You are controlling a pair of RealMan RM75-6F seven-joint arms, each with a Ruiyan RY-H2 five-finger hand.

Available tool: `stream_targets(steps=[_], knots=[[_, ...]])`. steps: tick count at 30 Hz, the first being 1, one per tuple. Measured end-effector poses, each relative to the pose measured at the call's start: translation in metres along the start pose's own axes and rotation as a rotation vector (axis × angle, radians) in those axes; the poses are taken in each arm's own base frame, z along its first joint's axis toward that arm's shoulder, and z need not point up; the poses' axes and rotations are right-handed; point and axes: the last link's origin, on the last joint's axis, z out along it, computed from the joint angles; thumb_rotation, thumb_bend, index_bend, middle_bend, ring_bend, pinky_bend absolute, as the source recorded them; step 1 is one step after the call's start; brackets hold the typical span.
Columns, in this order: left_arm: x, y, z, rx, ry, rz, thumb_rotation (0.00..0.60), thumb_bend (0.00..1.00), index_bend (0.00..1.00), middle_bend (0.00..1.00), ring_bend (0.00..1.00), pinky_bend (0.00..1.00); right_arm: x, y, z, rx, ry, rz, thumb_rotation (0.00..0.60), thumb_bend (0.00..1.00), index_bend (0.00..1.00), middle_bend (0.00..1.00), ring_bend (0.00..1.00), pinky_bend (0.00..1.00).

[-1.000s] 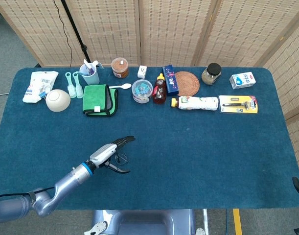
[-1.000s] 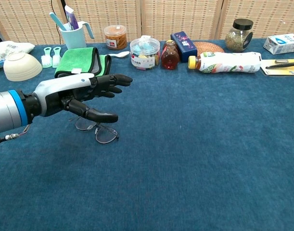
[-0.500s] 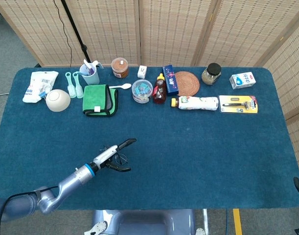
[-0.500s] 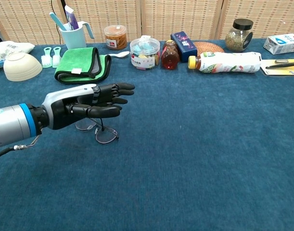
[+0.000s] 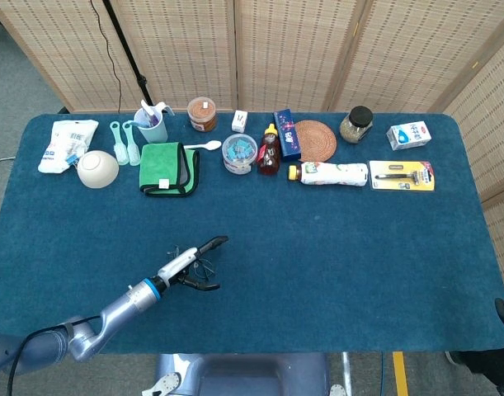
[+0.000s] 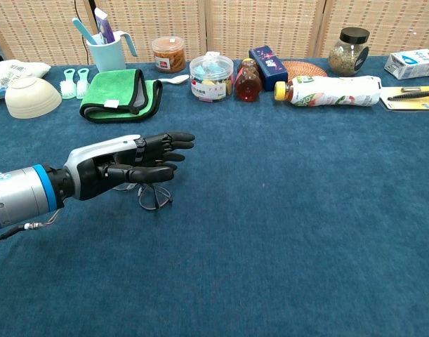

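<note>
Reaching over the glasses [image 6: 152, 196] with the left hand [image 6: 126, 161]: fingers stretched out flat and close together toward the right, thumb tucked just under them, nothing gripped. Glasses lie on the blue table [image 6: 305, 232] at near left, mostly hidden under the palm in the chest view; only one lens and a bit of frame show below the fingers. In the head view the left hand [image 5: 188, 262] sits right over the glasses [image 5: 204, 267], lenses peeking out on its right side.

My read on doing this well: lower the palm straight down, bring thumb and fingers onto the frame, not the lenses, and close gently since thin wire will slide on the cloth.

Long axis of the glasses looks roughly left-right with a slight tilt; can't tell which way the arms of the frame point, hand covers them.

Far left to right along the back row: bowl [image 6: 30, 96], green cloth [image 6: 120, 93], cup [image 6: 106, 50], plastic tub [image 6: 210, 76], white bottle [image 6: 330, 90] lying on its side, all well apart from the hand.

Right hand: partly visible at the right edge of the head view
</note>
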Motion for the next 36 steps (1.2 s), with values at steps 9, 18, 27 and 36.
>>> stream_targets(steps=[9,18,27,36], knots=[[0.004,0.001,0.001,-0.01,0.01,0.023,0.34,0.03,0.0,0.0,0.0,0.0,0.0,0.0,0.0,-0.003,0.002,-0.002,0.6,0.3,0.14,0.03,0.12,0.18],[0.025,0.019,-0.01,-0.077,0.068,0.194,0.291,0.03,0.0,0.0,0.0,0.0,-0.002,-0.001,0.002,0.006,-0.008,0.003,0.6,0.3,0.14,0.03,0.12,0.18],[0.057,0.042,-0.054,-0.043,0.208,0.538,0.284,0.03,0.0,0.0,0.0,0.0,-0.009,-0.004,0.01,0.023,-0.038,0.009,0.6,0.3,0.14,0.03,0.11,0.18],[0.093,0.059,-0.127,0.19,0.355,0.745,0.294,0.03,0.0,0.0,0.0,0.0,-0.019,-0.011,0.02,0.051,-0.075,0.013,0.6,0.3,0.15,0.03,0.11,0.18]])
